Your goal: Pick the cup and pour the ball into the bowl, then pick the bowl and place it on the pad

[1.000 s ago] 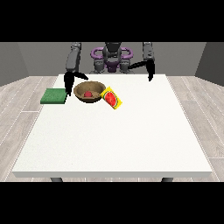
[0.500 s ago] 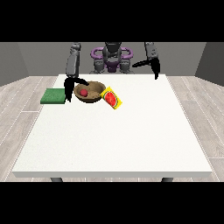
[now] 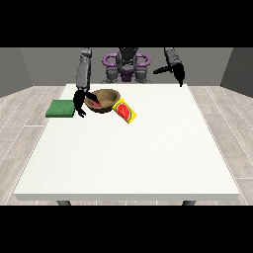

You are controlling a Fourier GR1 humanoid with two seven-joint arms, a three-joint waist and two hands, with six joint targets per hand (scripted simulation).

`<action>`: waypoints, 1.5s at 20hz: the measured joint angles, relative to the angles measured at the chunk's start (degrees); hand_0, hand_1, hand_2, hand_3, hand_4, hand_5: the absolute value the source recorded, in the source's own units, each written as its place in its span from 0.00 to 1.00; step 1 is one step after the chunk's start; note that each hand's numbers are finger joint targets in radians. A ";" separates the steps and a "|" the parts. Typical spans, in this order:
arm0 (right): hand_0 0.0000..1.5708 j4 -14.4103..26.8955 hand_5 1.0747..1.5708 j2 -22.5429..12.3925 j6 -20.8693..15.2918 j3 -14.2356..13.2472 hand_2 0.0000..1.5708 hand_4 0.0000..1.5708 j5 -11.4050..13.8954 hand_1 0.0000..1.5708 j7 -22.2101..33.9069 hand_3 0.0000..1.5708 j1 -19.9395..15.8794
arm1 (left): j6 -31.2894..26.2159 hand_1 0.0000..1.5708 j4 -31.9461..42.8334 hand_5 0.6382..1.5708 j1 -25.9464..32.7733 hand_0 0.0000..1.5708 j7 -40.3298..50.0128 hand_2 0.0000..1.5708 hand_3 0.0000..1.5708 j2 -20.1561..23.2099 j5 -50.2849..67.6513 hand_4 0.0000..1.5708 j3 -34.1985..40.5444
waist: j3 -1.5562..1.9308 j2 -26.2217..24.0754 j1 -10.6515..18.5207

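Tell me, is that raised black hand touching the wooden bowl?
Apart. The front view shows the hand at the view's right raised near the robot's shoulder, with bare table between it and the bowl.

White table, grey plank floor

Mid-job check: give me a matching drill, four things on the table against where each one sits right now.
Things:
1. green pad
2. wooden bowl
3. yellow cup
4. red ball

Places:
A. inside the bowl
B. lying on its side, to the view's right of the bowl
C. at the table's edge at the view's left
D. between the pad and the cup, with the hand at the view's left at its rim

Pairs: 1-C, 2-D, 3-B, 4-A
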 measured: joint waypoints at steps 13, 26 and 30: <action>1.00 -0.12 0.99 -3.90 -19.08 10.73 1.00 0.52 15.31 1.00 23.07 0.62 -0.76 | -2.56 0.00 5.96 0.84 2.11 0.00 -0.08 0.00 0.00 0.77 2.44 0.63 2.25 | 0.99 -8.42 0.06; 1.00 -7.35 1.00 -11.02 -9.06 11.71 1.00 0.50 14.87 1.00 42.01 0.43 -3.83 | -2.43 0.00 10.76 0.85 7.74 0.00 -1.41 0.00 0.00 3.01 4.07 0.66 7.02 | 1.72 -15.40 -8.74; 1.00 -8.46 1.00 -13.25 -8.06 9.32 1.00 0.53 13.73 1.00 40.82 0.30 -4.15 | -3.87 0.00 10.66 0.90 7.11 0.00 -3.94 0.00 0.00 3.87 4.95 0.77 8.08 | 1.74 -11.66 -7.97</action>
